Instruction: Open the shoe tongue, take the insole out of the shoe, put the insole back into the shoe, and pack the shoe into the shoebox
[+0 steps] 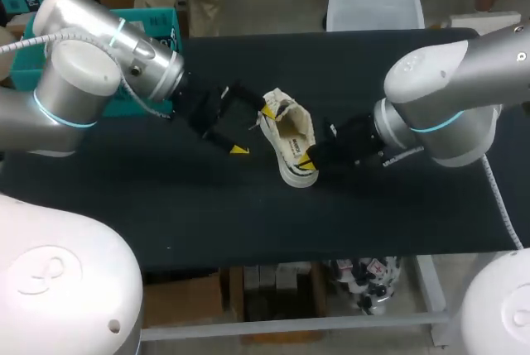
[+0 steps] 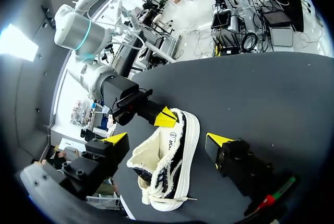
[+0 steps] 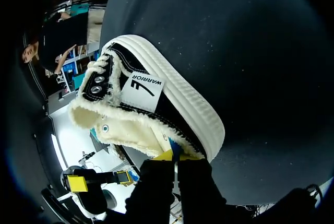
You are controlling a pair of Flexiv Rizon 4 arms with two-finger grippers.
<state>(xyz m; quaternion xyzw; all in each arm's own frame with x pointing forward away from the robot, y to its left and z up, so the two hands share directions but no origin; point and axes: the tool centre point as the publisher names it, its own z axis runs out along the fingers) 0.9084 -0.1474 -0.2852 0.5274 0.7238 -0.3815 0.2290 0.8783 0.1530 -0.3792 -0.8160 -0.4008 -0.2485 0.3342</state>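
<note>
Fingers of right gripper pinched narrow on heel collar of shoe mid-table, insole lost in fleecy lining, grip point partly hidden, left gripper spread wide around shoe's front, touching unclear, both arms reaching in low from opposite sides.

A robotics laboratory is indicated. Two grey industrial arms, the left arm and the right arm, each ringed with lit cyan bands at the joints, are set on white bases at the near corners of a table. The table is covered in black and carried on a plain metal frame. A cable is hung from the right arm. The left gripper is tipped in bright yellow. A single shoe is placed near the table's middle.
</note>
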